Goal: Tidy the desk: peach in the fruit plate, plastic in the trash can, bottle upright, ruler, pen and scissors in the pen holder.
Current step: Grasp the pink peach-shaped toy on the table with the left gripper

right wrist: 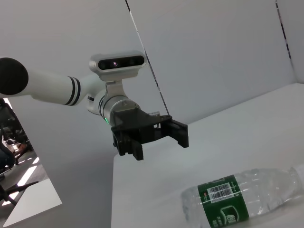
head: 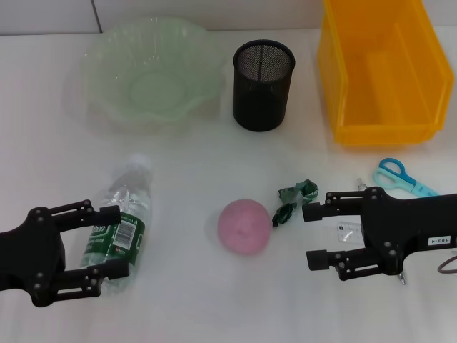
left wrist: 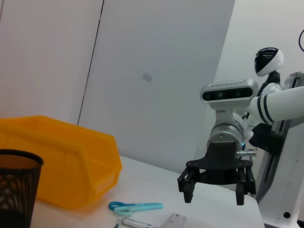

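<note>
Peach, a pink round fruit (head: 245,226), is sitting between both claws, nearer the right gripper (head: 319,237), whose fingers are gaping wide, empty, pointing at it. The left gripper (head: 113,243), equally wide and empty, is hovering above the lying clear plastic bottle (head: 123,218).

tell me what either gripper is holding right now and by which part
Nothing. The left gripper and right gripper both have open, empty jaws.
</note>
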Motion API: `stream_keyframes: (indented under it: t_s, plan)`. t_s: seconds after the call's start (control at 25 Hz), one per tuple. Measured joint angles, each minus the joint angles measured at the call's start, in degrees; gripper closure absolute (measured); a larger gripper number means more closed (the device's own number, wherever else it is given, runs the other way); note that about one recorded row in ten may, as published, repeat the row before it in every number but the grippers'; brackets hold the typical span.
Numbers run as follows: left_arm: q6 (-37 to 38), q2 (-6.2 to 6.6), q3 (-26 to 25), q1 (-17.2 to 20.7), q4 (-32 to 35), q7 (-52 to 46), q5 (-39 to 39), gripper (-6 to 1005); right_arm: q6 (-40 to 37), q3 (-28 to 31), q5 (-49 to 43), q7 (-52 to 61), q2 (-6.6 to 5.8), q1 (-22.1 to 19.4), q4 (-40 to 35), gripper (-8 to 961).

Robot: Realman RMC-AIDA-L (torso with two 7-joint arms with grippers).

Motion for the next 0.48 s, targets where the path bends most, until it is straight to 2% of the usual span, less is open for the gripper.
stream_keyframes:
  t_s: [0.48]
  plan:
    - [0.8, -0.6, 0.0, -1.1, 2.4, -2.6, 1.6, 272, 0.0, 0.0, 0.1, 0.1, 0.04, -0.8, 0.0, 186]
